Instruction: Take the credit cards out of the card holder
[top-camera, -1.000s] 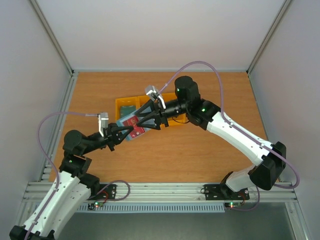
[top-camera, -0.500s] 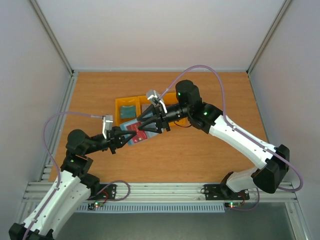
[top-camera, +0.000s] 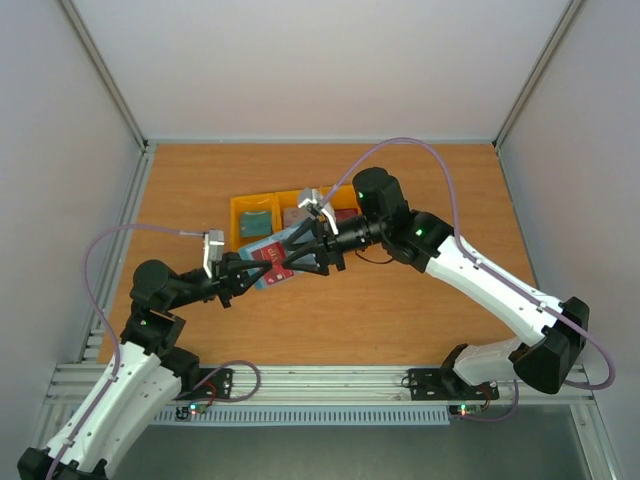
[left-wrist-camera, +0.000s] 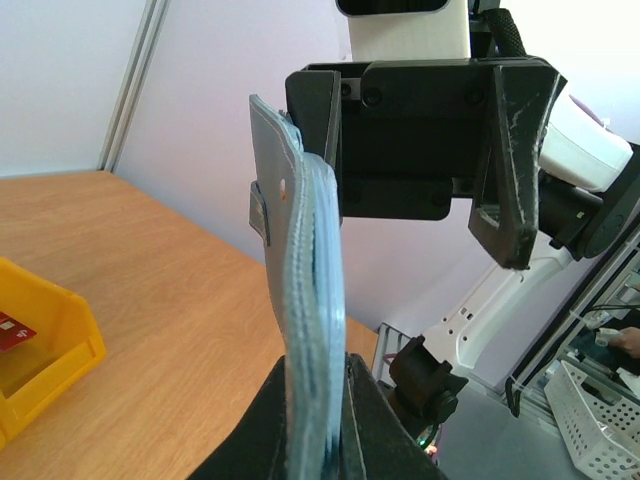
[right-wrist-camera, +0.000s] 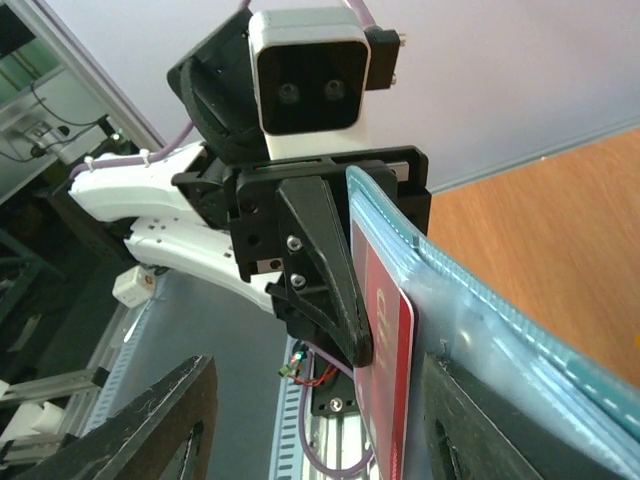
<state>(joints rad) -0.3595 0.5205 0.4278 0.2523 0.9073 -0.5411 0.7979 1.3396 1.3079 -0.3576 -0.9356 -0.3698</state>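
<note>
My left gripper is shut on the lower edge of the dusty-blue card holder, holding it upright above the table. A red credit card sticks out of its pocket. My right gripper stands open, facing the left one. One finger is far off to the side and the other finger is close against the holder, so the red card's end lies between them. A teal card lies in the yellow bin.
The yellow bin row sits on the wooden table just behind the grippers, and a pinkish-grey card lies in its middle compartment. In the left wrist view the bin's corner shows at the left. Grey walls enclose the table.
The right gripper has come down and slightly right, closer onto the card holder and the red card. The left gripper keeps its hold, having shifted slightly right.
</note>
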